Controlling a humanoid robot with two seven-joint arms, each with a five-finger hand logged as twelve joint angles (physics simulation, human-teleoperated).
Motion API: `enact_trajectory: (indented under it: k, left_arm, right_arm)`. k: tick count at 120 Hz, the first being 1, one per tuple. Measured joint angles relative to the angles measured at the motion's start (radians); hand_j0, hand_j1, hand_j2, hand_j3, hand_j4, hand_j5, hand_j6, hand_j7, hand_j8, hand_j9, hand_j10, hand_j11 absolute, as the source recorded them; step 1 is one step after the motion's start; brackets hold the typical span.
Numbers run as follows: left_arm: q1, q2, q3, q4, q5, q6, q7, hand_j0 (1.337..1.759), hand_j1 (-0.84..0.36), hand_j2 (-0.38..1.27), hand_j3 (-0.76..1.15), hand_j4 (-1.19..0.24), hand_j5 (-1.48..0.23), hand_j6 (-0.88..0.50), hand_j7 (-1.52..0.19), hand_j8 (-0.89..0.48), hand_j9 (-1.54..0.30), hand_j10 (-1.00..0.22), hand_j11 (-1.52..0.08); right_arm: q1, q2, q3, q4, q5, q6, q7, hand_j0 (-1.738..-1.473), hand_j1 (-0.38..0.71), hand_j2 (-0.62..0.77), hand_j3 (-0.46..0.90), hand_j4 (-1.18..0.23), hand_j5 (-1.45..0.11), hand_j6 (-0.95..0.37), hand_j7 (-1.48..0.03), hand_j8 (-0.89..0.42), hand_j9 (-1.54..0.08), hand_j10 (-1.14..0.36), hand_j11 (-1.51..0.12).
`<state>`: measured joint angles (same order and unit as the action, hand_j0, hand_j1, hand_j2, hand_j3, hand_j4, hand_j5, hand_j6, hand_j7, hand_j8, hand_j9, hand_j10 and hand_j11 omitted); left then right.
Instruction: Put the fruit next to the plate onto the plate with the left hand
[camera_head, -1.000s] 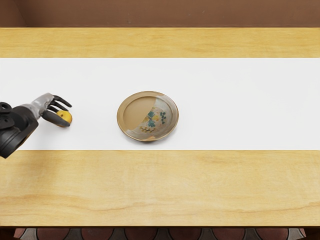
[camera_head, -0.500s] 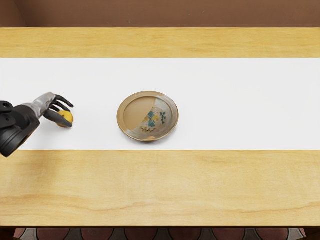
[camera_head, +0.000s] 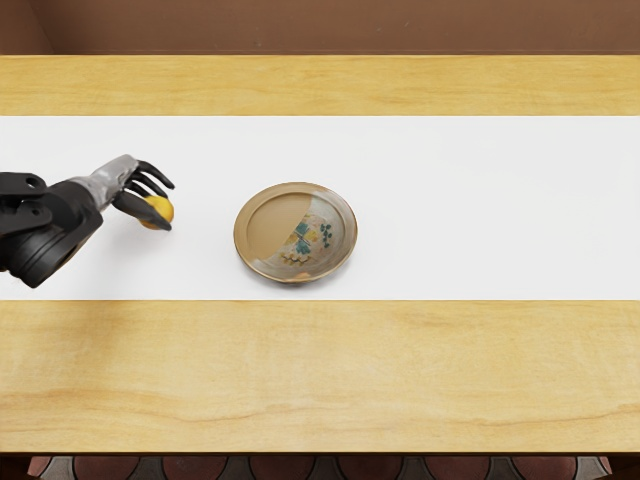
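Observation:
A small yellow-orange fruit (camera_head: 158, 211) is held in my left hand (camera_head: 148, 198), whose dark fingers are curled around it. The hand sits over the white runner, to the left of the plate, and the fruit appears lifted off the cloth. The brown round plate (camera_head: 268, 222) with a pale painted patch lies in the middle of the runner with nothing on it. About a hand's width of white cloth separates the fruit from the plate's left rim. My left arm enters from the left edge. The right arm is out of view.
A white runner (camera_head: 480, 200) crosses the wooden table (camera_head: 320, 380) from side to side. A dark brown wall runs behind the table's far edge.
My left hand has risen and moved right toward the plate, carrying the fruit with it. The plate has not moved.

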<state>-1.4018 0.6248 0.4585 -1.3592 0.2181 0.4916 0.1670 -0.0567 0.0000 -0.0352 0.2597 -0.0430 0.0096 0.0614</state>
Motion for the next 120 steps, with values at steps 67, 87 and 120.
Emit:
enact_trajectory:
  k: [67,87,120]
  left_arm:
    - [-0.067,-0.094,-0.004,0.0,-0.003,-0.01,0.0,1.658,-0.32,0.4,0.0,-0.6,-0.81,-0.57,-0.8,-0.45,-0.8,-0.59,-0.8]
    - [-0.077,-0.119,-0.005,0.0,-0.002,-0.018,0.0,1.658,-0.31,0.39,0.0,-0.61,-0.81,-0.59,-0.8,-0.46,-0.8,-0.59,-0.8]
    - [-0.093,-0.146,-0.007,0.0,-0.002,-0.027,0.0,1.658,-0.31,0.41,0.0,-0.61,-0.81,-0.59,-0.81,-0.47,-0.8,-0.6,-0.8]
  right_arm:
    - [0.0,0.0,0.0,0.0,0.0,0.0,0.0,-1.658,-0.33,0.0,0.0,-0.02,-0.02,-0.02,-0.02,-0.02,-0.02,-0.02,-0.02]
    - [0.0,0.0,0.0,0.0,0.0,0.0,0.0,-1.658,-0.33,0.0,0.0,-0.02,-0.02,-0.02,-0.02,-0.02,-0.02,-0.02,-0.02]
    - [0.0,0.0,0.0,0.0,0.0,0.0,0.0,-1.658,-0.33,0.0,0.0,-0.02,-0.02,-0.02,-0.02,-0.02,-0.02,-0.02,-0.02]
